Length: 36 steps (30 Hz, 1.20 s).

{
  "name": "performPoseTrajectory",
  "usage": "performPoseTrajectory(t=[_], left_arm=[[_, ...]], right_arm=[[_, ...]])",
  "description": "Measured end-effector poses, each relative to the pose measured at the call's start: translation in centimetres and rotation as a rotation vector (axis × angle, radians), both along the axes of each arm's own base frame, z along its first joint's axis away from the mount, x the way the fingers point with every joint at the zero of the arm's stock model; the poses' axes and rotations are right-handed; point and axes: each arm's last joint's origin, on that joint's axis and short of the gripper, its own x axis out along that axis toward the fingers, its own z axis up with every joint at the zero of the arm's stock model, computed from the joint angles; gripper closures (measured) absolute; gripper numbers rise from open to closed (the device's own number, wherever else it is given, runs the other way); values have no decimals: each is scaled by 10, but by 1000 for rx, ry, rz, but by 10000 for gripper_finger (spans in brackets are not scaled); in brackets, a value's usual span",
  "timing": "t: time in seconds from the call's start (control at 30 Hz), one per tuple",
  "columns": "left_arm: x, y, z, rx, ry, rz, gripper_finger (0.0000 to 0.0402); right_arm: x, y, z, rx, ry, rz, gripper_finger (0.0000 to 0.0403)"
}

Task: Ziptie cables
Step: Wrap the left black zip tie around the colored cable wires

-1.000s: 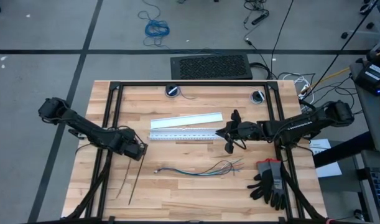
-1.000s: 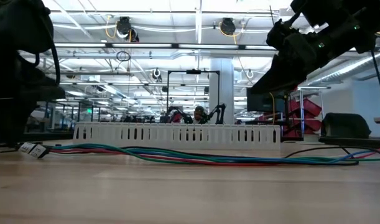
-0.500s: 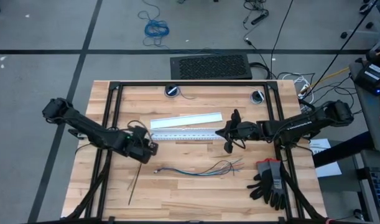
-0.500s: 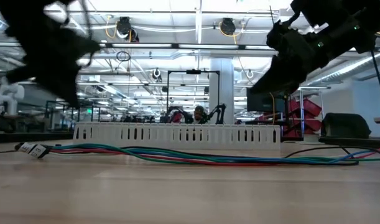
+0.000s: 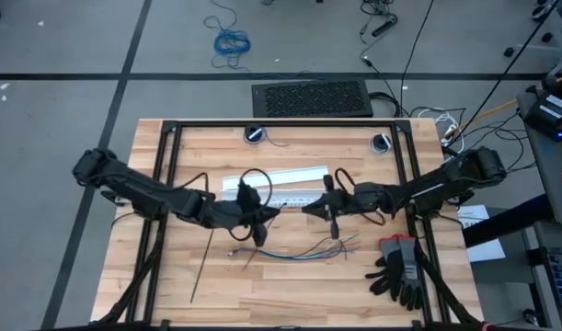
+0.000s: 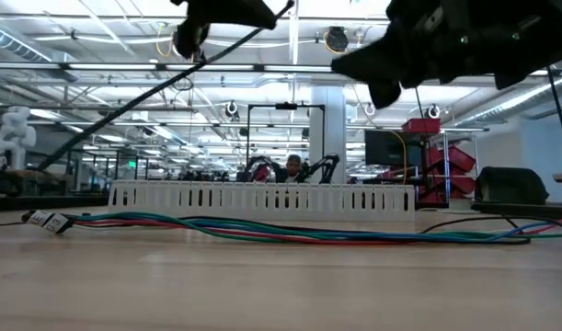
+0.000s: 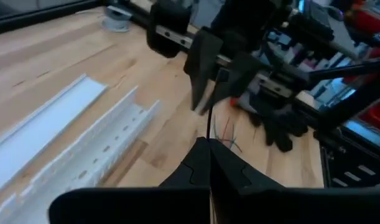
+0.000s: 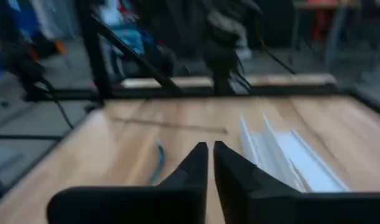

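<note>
Both arms have swung in toward the white slotted strip since a second ago: the left gripper has come from the table's left side, and the right gripper has slid a little leftward. Nearest the front edge, well to the strip's front-left, one ziptie lies on the wood. Closer to the strip, on its front side, the cables lie lengthwise parallel to it, their connector end toward its left end and their fanned ends toward its right. Above the strip's left half, the left gripper is clamped on the other ziptie, which slants down and away to the left in the low view. Over the strip's right half, the right gripper has its fingers almost together, with nothing between them.

Judging from this, the left gripper is nearer the cables' connector end, so the held ziptie must be turned across their long axis to go round them.
</note>
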Motion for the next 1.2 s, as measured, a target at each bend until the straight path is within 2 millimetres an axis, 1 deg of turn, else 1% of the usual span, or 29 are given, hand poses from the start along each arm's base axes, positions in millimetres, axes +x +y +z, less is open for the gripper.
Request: performPoseTrajectory(t=[0.1,0.23,0.33,0.43,0.53,0.9,0.97,1.07,1.17,1.2], left_arm=[[7,6,-10,0,31,0,401],[17,12,-25,0,40,-12,401],[22,13,-28,28,30,-20,401],[22,14,-29,34,33,-19,401],[23,16,-29,48,36,-20,401],[23,17,-29,46,39,-21,402],[23,17,-29,46,39,-21,402],[23,17,-29,46,39,-21,402],[23,17,-29,47,44,-22,402],[22,17,-29,47,47,-21,402]], right_arm=[[1,1,8,-20,-93,19,352],[2,-2,11,-9,-129,1,313],[4,-7,5,21,-92,-51,291],[8,-13,-5,44,-59,-95,279],[12,-15,-5,64,-121,-75,278],[38,-12,2,44,-78,-45,287],[40,-12,3,42,-74,-46,292],[41,-12,4,41,-73,-48,322],[41,-13,3,28,-63,-45,382],[41,-13,2,18,-58,-45,392]])
